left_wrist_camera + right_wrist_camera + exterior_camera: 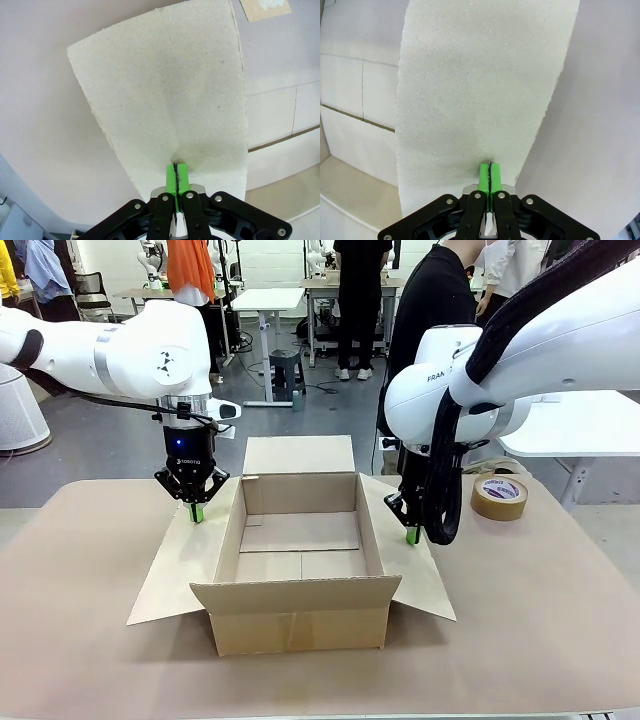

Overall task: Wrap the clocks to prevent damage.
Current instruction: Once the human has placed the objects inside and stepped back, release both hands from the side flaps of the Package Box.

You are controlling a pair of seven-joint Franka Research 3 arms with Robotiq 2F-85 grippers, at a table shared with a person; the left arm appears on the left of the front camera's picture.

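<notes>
Currently the left gripper (197,512), fingers (170,179) pressed together, is touching the left flap (175,570) of the cardboard box (300,625). Likewise the right gripper (412,536), fingers (484,177) together, is pressing the right flap (420,575).

I can reach down into the open box (300,628); its side flaps (180,575) stick out both ways, and a tape roll (499,497) sits to the right.

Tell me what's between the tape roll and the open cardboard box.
In the front view, the cardboard box has its right flap spread out toward the tape roll. The right gripper stands on that flap, jaws shut.
</notes>
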